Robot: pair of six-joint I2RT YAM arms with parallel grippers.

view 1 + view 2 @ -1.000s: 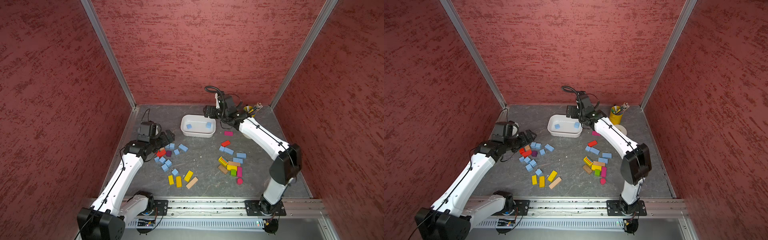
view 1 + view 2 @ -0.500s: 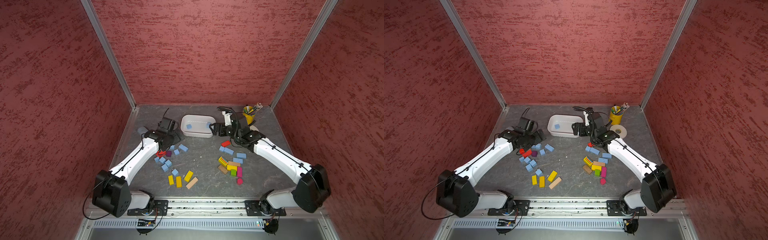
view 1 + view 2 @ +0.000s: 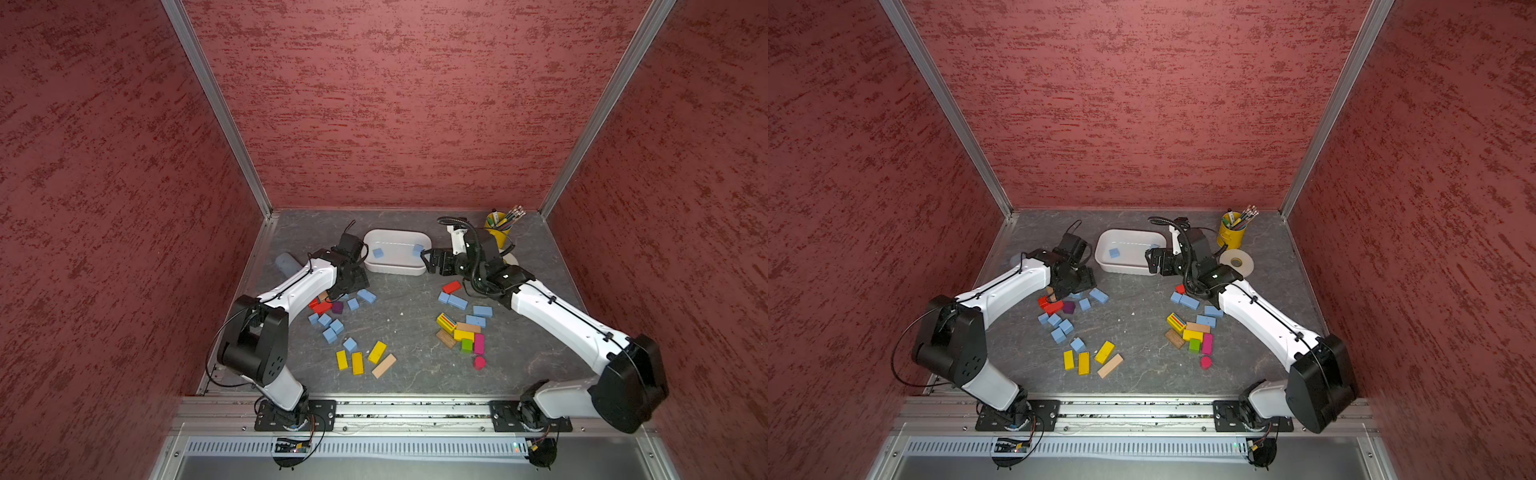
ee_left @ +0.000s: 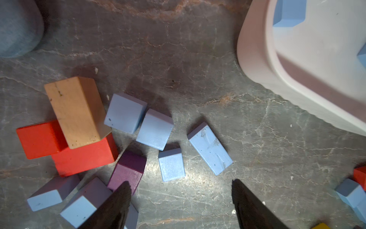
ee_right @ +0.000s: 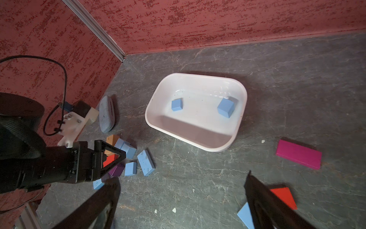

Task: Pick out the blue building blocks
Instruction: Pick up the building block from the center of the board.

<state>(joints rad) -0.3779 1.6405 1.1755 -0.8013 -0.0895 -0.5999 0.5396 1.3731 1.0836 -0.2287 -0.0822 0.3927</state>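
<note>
Several blue building blocks (image 4: 171, 164) lie in a left cluster (image 3: 330, 328), mixed with red, purple and plain wood blocks. My left gripper (image 4: 181, 184) hangs low over this cluster (image 3: 343, 293), open, with bare table between its fingers and a small blue cube just past the tips. More blue blocks (image 3: 457, 302) lie on the right. Two blue cubes (image 5: 176, 104) sit in the white tray (image 3: 395, 270). My right gripper (image 5: 182, 178) is open and empty beside the tray's right end (image 3: 428, 261).
A yellow cup of pencils (image 3: 498, 232) and a tape roll (image 3: 1236, 262) stand at the back right. A grey rounded lump (image 3: 286, 264) lies by the left wall. Yellow and wood blocks (image 3: 365, 359) lie near the front, and a mixed pile (image 3: 463, 332) to the right.
My left arm swung in from the left and lowered over the left cluster, jaws narrowing a little. My right arm moved from behind the tray to its right end.
</note>
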